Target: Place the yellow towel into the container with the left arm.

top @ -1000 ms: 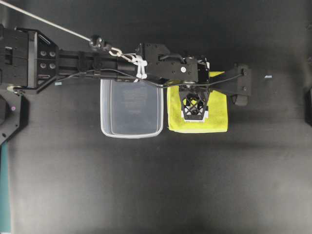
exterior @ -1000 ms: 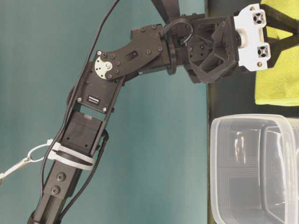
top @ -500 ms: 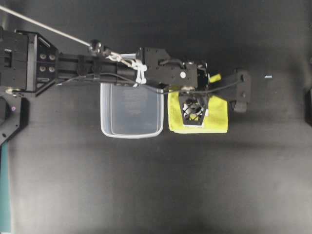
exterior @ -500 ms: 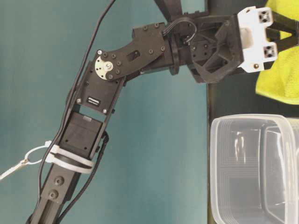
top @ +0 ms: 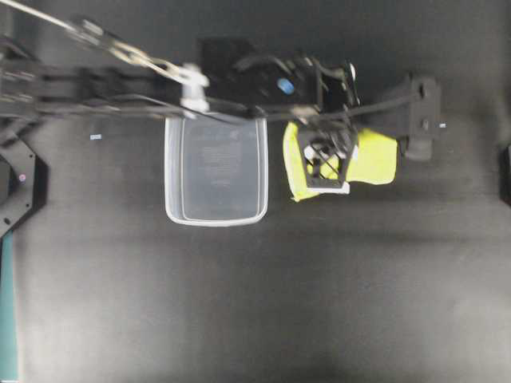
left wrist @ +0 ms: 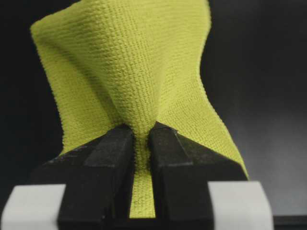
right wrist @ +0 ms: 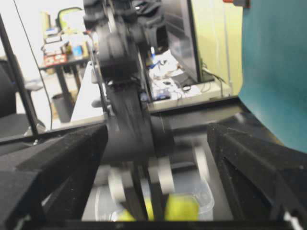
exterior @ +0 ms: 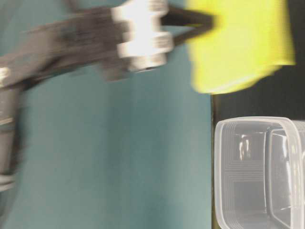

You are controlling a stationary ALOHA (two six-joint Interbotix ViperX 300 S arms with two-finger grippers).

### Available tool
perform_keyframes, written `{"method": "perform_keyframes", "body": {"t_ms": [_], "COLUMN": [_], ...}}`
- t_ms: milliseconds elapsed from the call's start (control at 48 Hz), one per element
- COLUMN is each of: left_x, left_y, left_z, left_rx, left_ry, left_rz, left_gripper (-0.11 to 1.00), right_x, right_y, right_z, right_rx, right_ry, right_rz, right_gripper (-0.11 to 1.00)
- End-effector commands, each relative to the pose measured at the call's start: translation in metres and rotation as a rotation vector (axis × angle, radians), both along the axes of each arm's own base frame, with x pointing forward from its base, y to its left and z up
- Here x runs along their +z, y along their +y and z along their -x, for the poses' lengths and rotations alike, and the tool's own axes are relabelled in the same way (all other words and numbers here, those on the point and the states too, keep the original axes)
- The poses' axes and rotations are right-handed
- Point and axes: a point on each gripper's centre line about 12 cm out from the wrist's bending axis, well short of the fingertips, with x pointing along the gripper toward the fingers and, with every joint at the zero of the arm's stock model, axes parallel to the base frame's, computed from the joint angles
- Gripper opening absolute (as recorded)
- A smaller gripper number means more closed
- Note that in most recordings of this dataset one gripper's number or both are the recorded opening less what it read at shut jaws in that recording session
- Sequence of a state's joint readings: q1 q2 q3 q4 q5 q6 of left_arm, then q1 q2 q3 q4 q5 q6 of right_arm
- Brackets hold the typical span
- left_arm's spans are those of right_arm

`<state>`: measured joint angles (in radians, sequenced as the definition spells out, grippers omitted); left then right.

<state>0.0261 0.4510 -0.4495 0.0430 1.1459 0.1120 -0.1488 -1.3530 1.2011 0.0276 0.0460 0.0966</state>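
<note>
My left gripper (left wrist: 141, 143) is clamped on the towel (left wrist: 139, 81), which hangs clear of the tabletop (top: 319, 303); the container (top: 215, 169) sits just left, overhead.

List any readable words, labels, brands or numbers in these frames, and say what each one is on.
No text can be read.
Container: faint moulded markings on its base, too faint to read.
Left gripper, pinching the yellow towel: no lettering visible.
Desk clutter behind, in the right wrist view: too blurred to read.

black table (top: 319, 303), clear container (top: 215, 171) on it
</note>
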Motion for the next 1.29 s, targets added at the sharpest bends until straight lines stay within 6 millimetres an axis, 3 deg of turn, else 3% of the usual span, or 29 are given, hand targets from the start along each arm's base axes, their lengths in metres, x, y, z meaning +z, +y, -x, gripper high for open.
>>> {"method": "perform_keyframes", "body": {"t_ms": [0,83,187,354,500,666,1270], "left_x": [0.055,0.065,0.063,0.043,0.025,0.011,-0.017], "left_y": [0.006,0.01,0.014,0.013,0.01,0.009,0.005], "left_z": [0.027,0.05,0.082,0.119,0.138,0.148,0.143], "left_rx": [0.017,0.029,0.045,0.055,0.048,0.046,0.033], "left_ry": [-0.04,0.012,0.086,0.12,0.1,0.124,0.108], "left_rz": [-0.004,-0.002,0.002,0.007,0.007,0.007,0.008], "left_gripper": [0.07,0.07,0.07,0.07,0.07,0.07,0.07], "right_x": [0.007,0.007,0.007,0.007,0.007,0.005,0.001], "right_y": [0.0,0.0,0.0,0.0,0.0,0.0,0.0], "right_z": [0.0,0.0,0.0,0.0,0.0,0.0,0.0], "right_rx": [-0.001,0.001,-0.001,-0.001,0.0,0.0,0.007], "right_ry": [-0.016,-0.014,-0.016,-0.016,-0.016,-0.014,-0.011], "right_rz": [-0.004,-0.002,-0.004,-0.004,-0.005,-0.009,-0.063], "right_gripper": [0.8,0.8,0.8,0.8,0.8,0.8,0.8]}}
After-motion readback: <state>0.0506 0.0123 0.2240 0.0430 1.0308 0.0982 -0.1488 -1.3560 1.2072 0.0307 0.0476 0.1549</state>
